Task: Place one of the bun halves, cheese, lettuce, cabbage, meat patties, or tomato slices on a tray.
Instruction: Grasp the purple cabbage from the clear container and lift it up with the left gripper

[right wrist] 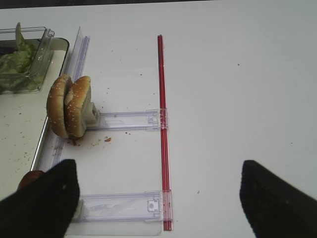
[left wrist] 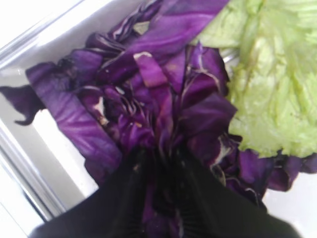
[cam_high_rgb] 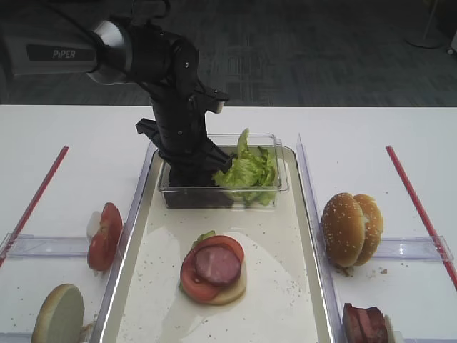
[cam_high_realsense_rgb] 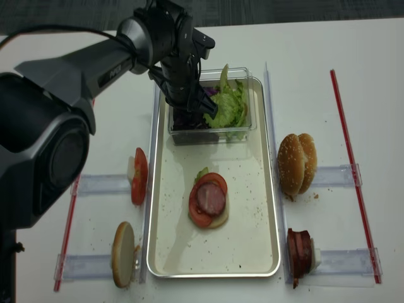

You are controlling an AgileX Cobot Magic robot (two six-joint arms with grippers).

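My left gripper [left wrist: 161, 153] reaches down into a clear tub at the far end of the tray [cam_high_rgb: 300, 286]. Its fingers are shut on a tangle of purple cabbage [left wrist: 148, 99], with green lettuce [left wrist: 267, 84] right beside it. From above, the left gripper [cam_high_rgb: 191, 179] hides the cabbage; the lettuce [cam_high_rgb: 250, 171] fills the tub's right side. Mid-tray, a meat patty [cam_high_rgb: 218, 266] lies on a tomato slice [cam_high_rgb: 196, 275] over a bun half. My right gripper [right wrist: 158, 191] hovers open over bare table, near two upright bun halves [right wrist: 69, 106].
Left of the tray stand tomato slices [cam_high_rgb: 106, 236] and a bun half [cam_high_rgb: 58, 314] in clear holders. On the right are bun halves [cam_high_rgb: 351, 227] and meat patties [cam_high_rgb: 365, 325]. Red strips [cam_high_rgb: 418, 207] mark both sides. The clear tub [cam_high_rgb: 278, 187] has raised walls.
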